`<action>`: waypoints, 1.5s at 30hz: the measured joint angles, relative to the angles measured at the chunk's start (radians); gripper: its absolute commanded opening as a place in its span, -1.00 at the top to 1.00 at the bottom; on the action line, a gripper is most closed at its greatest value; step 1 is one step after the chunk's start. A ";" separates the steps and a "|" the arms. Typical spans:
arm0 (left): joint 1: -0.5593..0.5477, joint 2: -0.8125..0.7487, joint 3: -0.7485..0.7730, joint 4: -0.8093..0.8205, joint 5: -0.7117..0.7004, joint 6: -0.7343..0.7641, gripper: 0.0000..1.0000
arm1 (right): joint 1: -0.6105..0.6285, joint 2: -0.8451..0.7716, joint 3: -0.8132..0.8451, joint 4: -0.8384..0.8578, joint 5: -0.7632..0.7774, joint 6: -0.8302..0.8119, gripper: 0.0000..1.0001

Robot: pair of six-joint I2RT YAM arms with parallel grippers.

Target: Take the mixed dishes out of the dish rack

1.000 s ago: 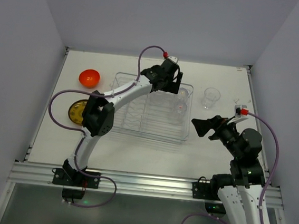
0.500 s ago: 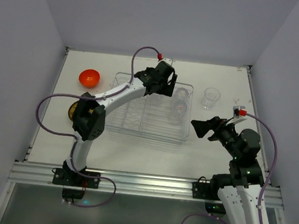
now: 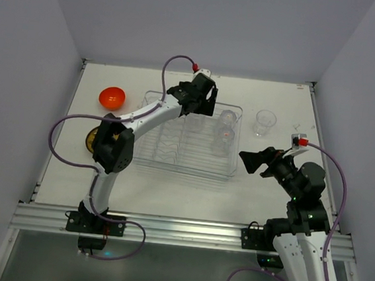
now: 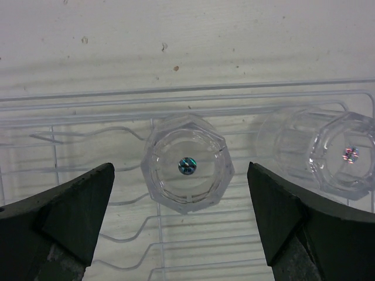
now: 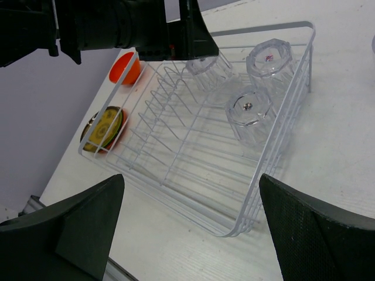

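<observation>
**Both sets of jaws spread: left gripper [image 3: 202, 109] over a cup, right gripper [image 3: 246, 161] short of the dish rack [image 3: 173, 147]**

Three clear cups stand base up in the right-hand part of the rack. The first cup [image 4: 188, 170] sits against the far rim. In the left wrist view it lies squarely between the left gripper's two dark fingers [image 4: 70, 216], which stand well apart and clear of its sides, touching nothing. Just to its right in the far corner is the second cup [image 4: 345, 155], outside the span of the fingers. The third cup [image 5: 249, 114] is on the near side of that one, along the rack's right wall.

The right gripper hangs beside the rack's near right corner, jaws wide and holding nothing, pointed across the ribs towards the cups.

Off the rack, a fourth cup [image 3: 265, 121] stands on the table [image 3: 189, 194] to the right, apart from the rim. The orange bowl [image 3: 112, 97] sits near the rack's far left corner. A stack of plates [image 5: 104, 129] (yellow-brown on top, an orange edge beneath) lies left of the rack, partly hidden by the left arm from above.
</observation>
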 measured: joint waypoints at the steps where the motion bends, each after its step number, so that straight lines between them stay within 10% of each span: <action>1: 0.004 0.015 0.008 0.000 0.000 -0.002 -1.00 | 0.000 0.000 0.000 0.001 0.000 0.000 -0.98; 12: 0.003 0.137 0.061 -0.006 -0.023 -0.018 -0.48 | 0.000 -0.004 -0.014 0.017 -0.008 0.000 -0.98; 21: -0.021 0.137 0.059 -0.004 -0.042 -0.026 0.98 | 0.000 -0.002 -0.015 0.018 -0.023 -0.001 -0.98; 30: -0.050 0.030 -0.056 0.016 -0.043 -0.030 1.00 | 0.000 0.035 -0.015 0.017 -0.024 -0.006 -0.98; 45: -0.074 -0.568 -0.502 0.320 0.174 -0.067 1.00 | 0.000 0.142 -0.017 0.125 -0.262 0.033 -0.98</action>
